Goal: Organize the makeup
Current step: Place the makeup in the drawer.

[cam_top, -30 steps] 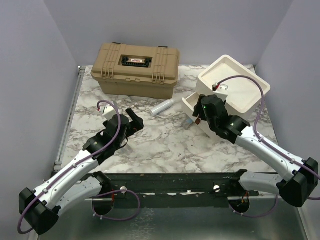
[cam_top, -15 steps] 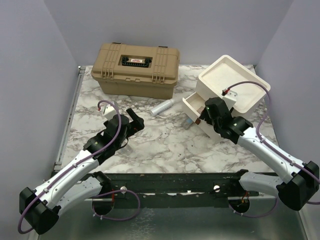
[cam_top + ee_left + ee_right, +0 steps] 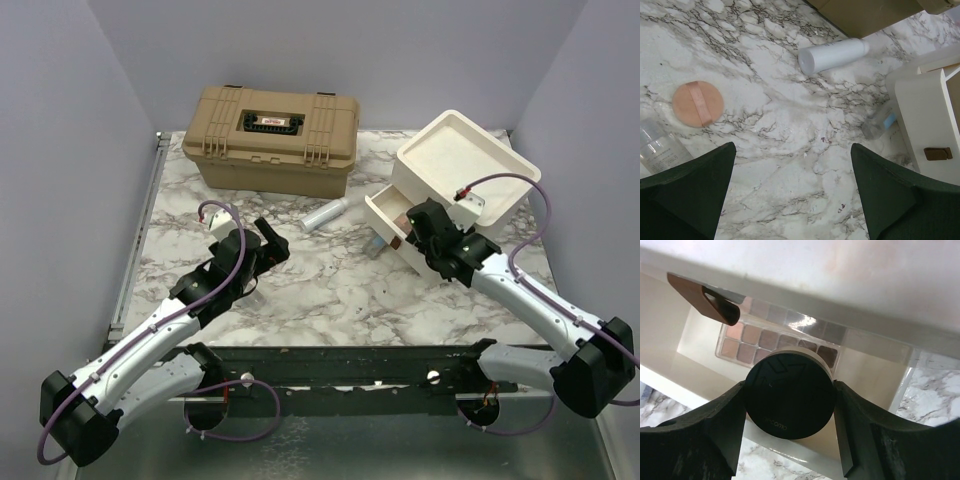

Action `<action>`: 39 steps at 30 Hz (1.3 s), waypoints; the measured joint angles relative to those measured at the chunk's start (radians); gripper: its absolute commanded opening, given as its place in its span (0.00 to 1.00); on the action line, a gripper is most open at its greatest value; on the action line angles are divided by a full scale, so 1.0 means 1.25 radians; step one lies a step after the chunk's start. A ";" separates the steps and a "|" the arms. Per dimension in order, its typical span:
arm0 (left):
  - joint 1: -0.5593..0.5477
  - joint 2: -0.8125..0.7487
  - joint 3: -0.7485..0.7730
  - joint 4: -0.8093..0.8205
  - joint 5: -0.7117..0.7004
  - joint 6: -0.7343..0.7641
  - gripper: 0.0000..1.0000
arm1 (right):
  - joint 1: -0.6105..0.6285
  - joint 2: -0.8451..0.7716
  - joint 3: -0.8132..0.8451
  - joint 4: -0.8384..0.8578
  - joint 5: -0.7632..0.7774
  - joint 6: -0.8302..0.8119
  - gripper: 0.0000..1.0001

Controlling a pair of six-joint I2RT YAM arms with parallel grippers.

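My right gripper (image 3: 788,399) is shut on a round black compact (image 3: 788,392), one finger on each side. It holds the compact over the open drawer (image 3: 867,372) of the white box (image 3: 465,165). An eyeshadow palette (image 3: 747,337) lies in that drawer. My left gripper (image 3: 791,147) hangs open above the marble table with nothing between its fingers. Other makeup lies on the table: a pale tube (image 3: 832,54), a peach powder puff (image 3: 697,103), a clear bottle (image 3: 660,150) and a small bottle with a light-blue cap (image 3: 879,124).
A big tan latched case (image 3: 270,135) stands at the back left of the table. The drawer sticks out from the white box towards the middle, its brown handle (image 3: 937,153) facing out. Grey walls close in both sides.
My right gripper has shifted a little right and lower at the drawer, still holding the compact. The left arm has barely moved.
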 measured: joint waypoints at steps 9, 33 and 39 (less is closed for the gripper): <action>0.000 0.000 0.000 0.000 0.000 -0.002 0.99 | 0.000 0.045 0.001 -0.014 0.023 0.003 0.21; 0.000 -0.001 -0.006 0.001 0.000 -0.002 0.99 | -0.001 0.023 0.005 -0.012 0.022 -0.055 0.66; 0.000 -0.010 -0.013 0.002 0.000 -0.002 0.99 | -0.001 0.020 0.005 -0.010 0.020 -0.067 0.69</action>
